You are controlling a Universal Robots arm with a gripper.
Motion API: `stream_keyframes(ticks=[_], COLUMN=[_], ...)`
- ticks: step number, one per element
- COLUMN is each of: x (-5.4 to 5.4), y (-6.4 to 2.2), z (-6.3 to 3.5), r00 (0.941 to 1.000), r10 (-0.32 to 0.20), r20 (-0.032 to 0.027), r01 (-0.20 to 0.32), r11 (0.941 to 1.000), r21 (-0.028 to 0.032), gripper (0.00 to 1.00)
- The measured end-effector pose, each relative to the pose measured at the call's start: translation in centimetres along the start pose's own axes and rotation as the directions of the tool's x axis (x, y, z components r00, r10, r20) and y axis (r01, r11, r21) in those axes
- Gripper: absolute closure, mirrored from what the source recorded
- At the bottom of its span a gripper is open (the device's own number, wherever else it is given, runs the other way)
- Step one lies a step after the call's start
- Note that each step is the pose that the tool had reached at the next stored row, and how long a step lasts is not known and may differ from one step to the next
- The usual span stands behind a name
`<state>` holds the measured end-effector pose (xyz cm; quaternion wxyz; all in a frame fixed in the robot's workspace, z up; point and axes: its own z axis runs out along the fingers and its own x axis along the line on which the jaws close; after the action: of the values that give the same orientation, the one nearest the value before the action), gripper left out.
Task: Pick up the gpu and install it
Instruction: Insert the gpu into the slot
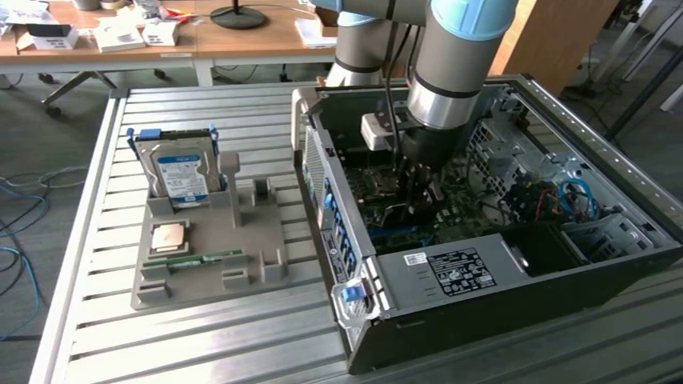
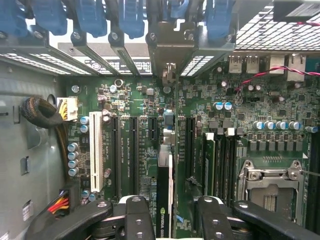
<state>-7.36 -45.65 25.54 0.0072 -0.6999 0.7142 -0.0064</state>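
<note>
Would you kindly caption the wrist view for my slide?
Gripper part open around the gpu, seen edge-on above the motherboard slots.

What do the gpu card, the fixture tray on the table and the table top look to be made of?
gpu: dark circuit board seen edge-on, printed logo. Fixture tray: matte grey, likely moulded or printed plastic. Table top: ribbed pale metal, probably aluminium profile.

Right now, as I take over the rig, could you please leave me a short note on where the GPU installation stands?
Hand: inside the open black computer case, fingers on either side of the thin GPU card, which is seen edge-on.
GPU: upright over the green motherboard, its silver bracket at the rear slot openings.
Done: card picked up and carried into the case.
Left: I cannot tell whether it is fully seated in its slot; hand not withdrawn.
</note>
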Motion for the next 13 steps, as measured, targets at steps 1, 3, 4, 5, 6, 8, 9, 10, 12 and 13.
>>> stream_keyframes(ticks=[1, 3, 4, 5, 6, 8, 9, 10, 12, 13], x=[0.0, 0.0, 0.0, 0.0, 0.0, 0.0, 0.0, 0.0, 0.0, 0.0], y=[-0.01, -0.01, -0.01, -0.02, -0.02, -0.03, -0.03, -0.04, -0.04, -0.05], z=[-0.16, -0.50, -0.68, -0.87, -1.06, -1.49, -1.71, -1.93, -2.35, -2.57], r00=[1.0000, 1.0000, 1.0000, 1.0000, 1.0000, 1.0000, 1.0000, 1.0000, 1.0000, 1.0000], r10=[0.000, 0.000, 0.000, 0.000, 0.000, 0.000, 0.000, 0.000, 0.000, 0.000], r20=[0.0000, 0.0000, 0.0000, 0.0000, -0.0001, -0.0001, 0.0000, -0.0001, 0.0000, 0.0000], r01=[0.000, 0.000, 0.000, 0.000, 0.000, 0.000, 0.000, 0.000, 0.000, 0.000], r11=[1.0000, 1.0000, 1.0000, 1.0000, 1.0000, 1.0000, 1.0000, 1.0000, 1.0000, 1.0000], r21=[0.0000, 0.0000, 0.0000, 0.0000, 0.0000, 0.0000, 0.0000, 0.0000, 0.0000, 0.0000], gripper=[0.59, 0.59, 0.59, 0.59, 0.59, 0.59, 0.59, 0.59, 0.59, 0.59])
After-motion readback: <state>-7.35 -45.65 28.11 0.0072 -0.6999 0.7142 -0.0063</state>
